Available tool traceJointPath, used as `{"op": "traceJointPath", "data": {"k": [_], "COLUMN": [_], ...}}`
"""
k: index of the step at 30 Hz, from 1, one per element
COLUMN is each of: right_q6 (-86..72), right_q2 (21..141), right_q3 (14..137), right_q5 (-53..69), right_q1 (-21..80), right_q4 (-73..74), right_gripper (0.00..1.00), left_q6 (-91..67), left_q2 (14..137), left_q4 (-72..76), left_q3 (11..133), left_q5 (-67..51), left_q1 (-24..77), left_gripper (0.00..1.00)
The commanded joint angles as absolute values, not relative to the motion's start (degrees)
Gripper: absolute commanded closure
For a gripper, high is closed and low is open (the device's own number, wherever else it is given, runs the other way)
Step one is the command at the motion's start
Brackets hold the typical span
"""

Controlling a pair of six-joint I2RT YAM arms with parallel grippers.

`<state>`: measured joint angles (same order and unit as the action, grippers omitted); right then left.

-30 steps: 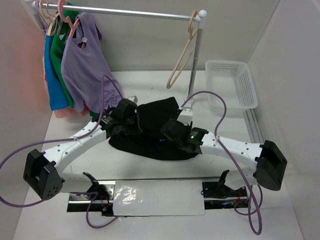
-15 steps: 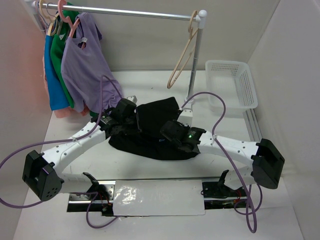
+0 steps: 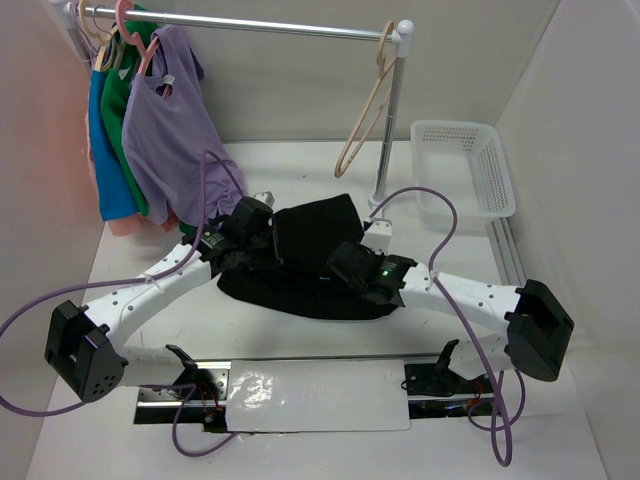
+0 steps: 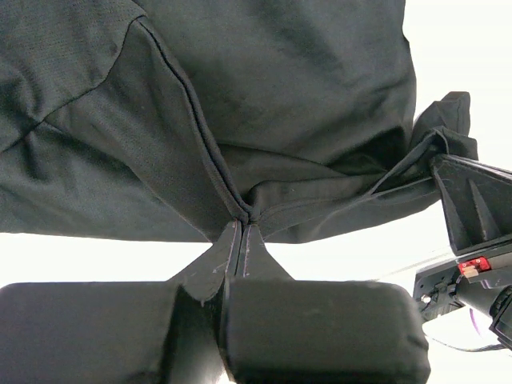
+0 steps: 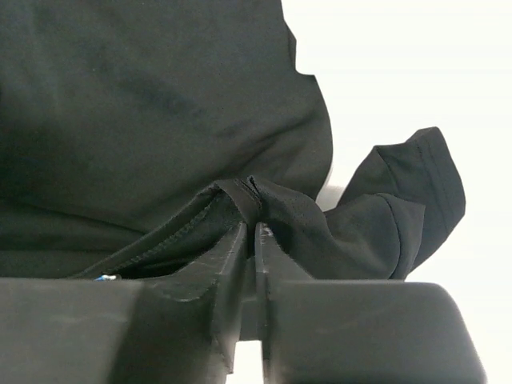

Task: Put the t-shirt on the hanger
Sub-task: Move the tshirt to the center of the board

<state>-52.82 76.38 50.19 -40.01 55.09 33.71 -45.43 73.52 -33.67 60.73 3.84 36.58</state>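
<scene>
The black t-shirt (image 3: 305, 250) lies bunched in the middle of the table. My left gripper (image 3: 262, 238) is shut on a seam fold of the t-shirt (image 4: 240, 120) at its left side, pinching it at the fingertips (image 4: 244, 224). My right gripper (image 3: 338, 262) is shut on a folded hem of the t-shirt (image 5: 160, 104) near its front right, at the fingertips (image 5: 254, 228). A sleeve (image 5: 404, 200) sticks out to the right. The beige hanger (image 3: 366, 110) hangs from the right end of the rail (image 3: 250, 22), apart from both grippers.
A lilac top (image 3: 170, 120), green and blue garments (image 3: 110, 130) hang on pink hangers at the rail's left end. The rail's post (image 3: 385, 140) stands just behind the t-shirt. A white basket (image 3: 465, 170) sits at the back right. Purple cables loop over both arms.
My right gripper has shifted slightly right and down and closed on the fabric. The left arm has hardly moved.
</scene>
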Motion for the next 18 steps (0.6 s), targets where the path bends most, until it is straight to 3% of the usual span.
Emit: {"op": "traceJointPath", "data": {"k": [1, 3, 12, 14, 15, 16, 17, 18], "right_q6": [-53.6, -53.6, -53.6, -54.1, -54.7, -54.7, -55.3, -55.3], "right_q2": [74.0, 73.4, 67.8, 67.1, 67.1, 67.1, 67.1, 67.1], "right_q3": [50.1, 50.1, 50.6, 50.1, 50.1, 49.4, 49.4, 48.6], "right_q5": [-41.0, -41.0, -42.3, -41.7, -41.7, -41.7, -41.7, -41.1], "right_q1": [54.8, 54.8, 56.8, 56.8, 56.8, 56.8, 56.8, 57.3], "right_q4": [33.5, 33.5, 34.6, 34.6, 34.6, 34.6, 35.2, 35.2], "right_gripper": [0.86, 1.00, 1.00, 1.00, 1.00, 1.00, 1.00, 1.00], "left_q6": [-46.0, -46.0, -41.0, -38.6, -35.6, -34.1, -32.4, -28.6], "left_q2": [72.0, 71.5, 73.6, 75.3, 75.9, 76.9, 77.6, 78.7], "left_q4": [-33.3, -33.3, -35.1, -36.7, -37.3, -38.7, -39.7, -40.7], "left_q3": [61.5, 61.5, 62.6, 66.7, 68.3, 69.8, 73.4, 75.7], "left_q5": [4.6, 4.6, 3.6, -0.6, -1.2, -1.2, -0.1, -0.1], "left_q1": [36.8, 36.8, 35.3, 34.2, 33.1, 32.3, 31.4, 28.9], "left_gripper": [1.00, 1.00, 1.00, 0.93, 0.88, 0.51, 0.35, 0.30]}}
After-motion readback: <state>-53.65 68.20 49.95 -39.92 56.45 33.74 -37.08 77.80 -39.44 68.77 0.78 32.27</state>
